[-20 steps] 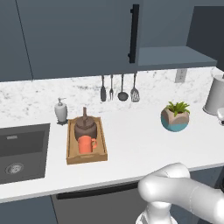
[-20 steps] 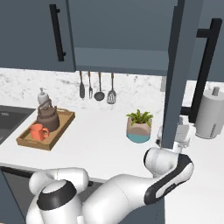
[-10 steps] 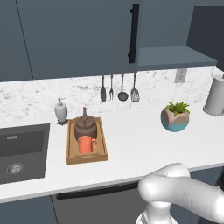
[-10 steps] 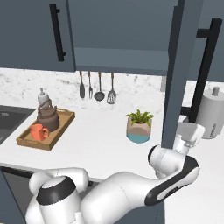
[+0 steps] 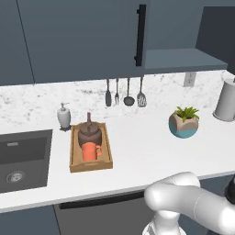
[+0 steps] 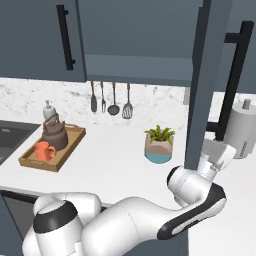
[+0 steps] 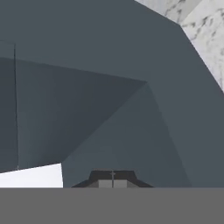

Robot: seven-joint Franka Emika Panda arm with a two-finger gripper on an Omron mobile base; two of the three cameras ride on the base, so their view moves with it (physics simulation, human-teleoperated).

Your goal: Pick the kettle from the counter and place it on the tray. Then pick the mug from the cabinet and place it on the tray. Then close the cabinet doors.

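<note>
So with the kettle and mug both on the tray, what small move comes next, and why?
Probably push the open right cabinet door sideways toward its frame. The kettle and mug already sit in the tray, the left door looks closed, and the shut fingers are still clear of the door panel.

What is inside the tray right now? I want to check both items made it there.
The tray holds the dark-brown kettle at its far end and the orange mug in front of it. The tray floor beneath them is covered.

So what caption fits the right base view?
Kettle and mug on tray; arm at the open cabinet door.
</note>
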